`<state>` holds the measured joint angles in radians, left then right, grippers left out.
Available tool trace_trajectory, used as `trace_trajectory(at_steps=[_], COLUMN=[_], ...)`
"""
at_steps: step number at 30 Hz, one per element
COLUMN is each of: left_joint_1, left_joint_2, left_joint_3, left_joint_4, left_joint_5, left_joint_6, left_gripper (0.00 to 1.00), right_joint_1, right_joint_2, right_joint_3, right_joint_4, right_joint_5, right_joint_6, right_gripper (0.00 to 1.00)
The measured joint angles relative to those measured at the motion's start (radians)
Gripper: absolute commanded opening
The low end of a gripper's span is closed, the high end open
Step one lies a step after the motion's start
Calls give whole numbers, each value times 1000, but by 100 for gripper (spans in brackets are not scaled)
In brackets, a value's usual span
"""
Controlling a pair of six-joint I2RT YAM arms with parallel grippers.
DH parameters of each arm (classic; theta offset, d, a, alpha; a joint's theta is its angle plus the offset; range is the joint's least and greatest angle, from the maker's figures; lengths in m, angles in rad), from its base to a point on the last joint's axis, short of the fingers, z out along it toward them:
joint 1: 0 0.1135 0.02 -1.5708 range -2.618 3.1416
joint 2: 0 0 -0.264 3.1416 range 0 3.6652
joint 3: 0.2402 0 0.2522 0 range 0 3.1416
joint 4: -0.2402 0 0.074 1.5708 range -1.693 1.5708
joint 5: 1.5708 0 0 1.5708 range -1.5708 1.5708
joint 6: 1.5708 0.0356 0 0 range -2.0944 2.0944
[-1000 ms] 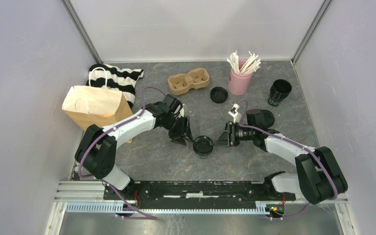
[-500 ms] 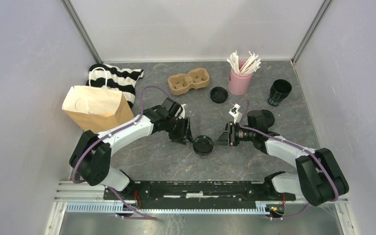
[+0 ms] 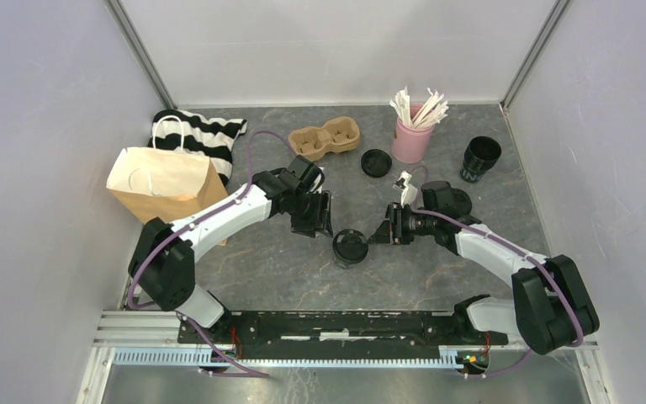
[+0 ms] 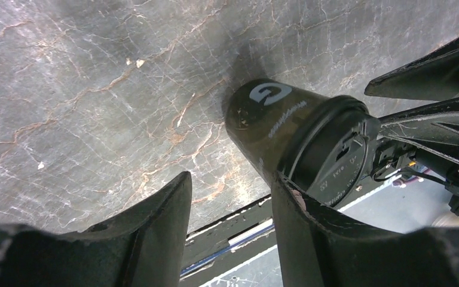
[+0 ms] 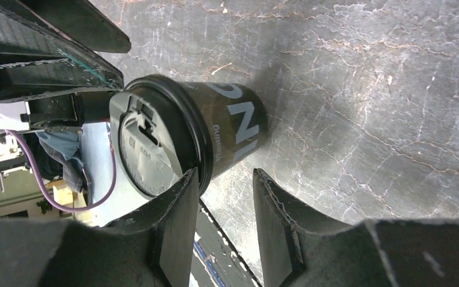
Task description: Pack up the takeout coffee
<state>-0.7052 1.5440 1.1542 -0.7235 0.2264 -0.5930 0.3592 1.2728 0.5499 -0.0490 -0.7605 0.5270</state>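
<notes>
1. Lidded cup: stands upright on the table, at centre, between the 2 grippers. Its black lid is seated on the rim. The left wrist view shows pale lettering on its side wall.

2. Left gripper: sits just left of and behind the lidded cup. The jaws are apart with bare table between them in the left wrist view. The cup lies outside the gap, beside 1 finger. Contact with that finger cannot be confirmed.

3. Right gripper: sits just right of the lidded cup, facing it. The jaws are apart with only table in the gap in the right wrist view. The cup lies beside the gap, not in it.

4. Open cup: stands upright without a lid at the rear right, near the right wall, well apart from both grippers.

5. Loose lid: lies flat on the table between the carrier and the pink cup.

6. Pink cup: holds white sticks.

7. Bag: brown paper, at the left, in front of a striped cloth.
</notes>
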Motion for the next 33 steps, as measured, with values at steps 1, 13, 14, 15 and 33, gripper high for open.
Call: trace_trajectory(at_steps=[1,13,14,15,33], left_joint_1=[0,0,1,2,31], left_joint_2=[0,1,1,0,-114], left_joint_3=[5,27,27,27,-30], left_joint_4=[-6,-66,-70,-72,-27], left_joint_5=[-6,-40,-43,-43,98], left_joint_6=[0,6,13,16,17], left_gripper=[59,59,60,60,77], right_joint_1=[0,0,0,0,47], right_joint_2=[-3,-9,-11,-11,42], right_joint_3=[0,70,80,84,73], right_joint_4=[-5,-58,-58,-58,-77], right_joint_5=[5,26,25,24,-163], right_joint_6=[0,3,3,3,-62], right_gripper=[45,46,46,48,78])
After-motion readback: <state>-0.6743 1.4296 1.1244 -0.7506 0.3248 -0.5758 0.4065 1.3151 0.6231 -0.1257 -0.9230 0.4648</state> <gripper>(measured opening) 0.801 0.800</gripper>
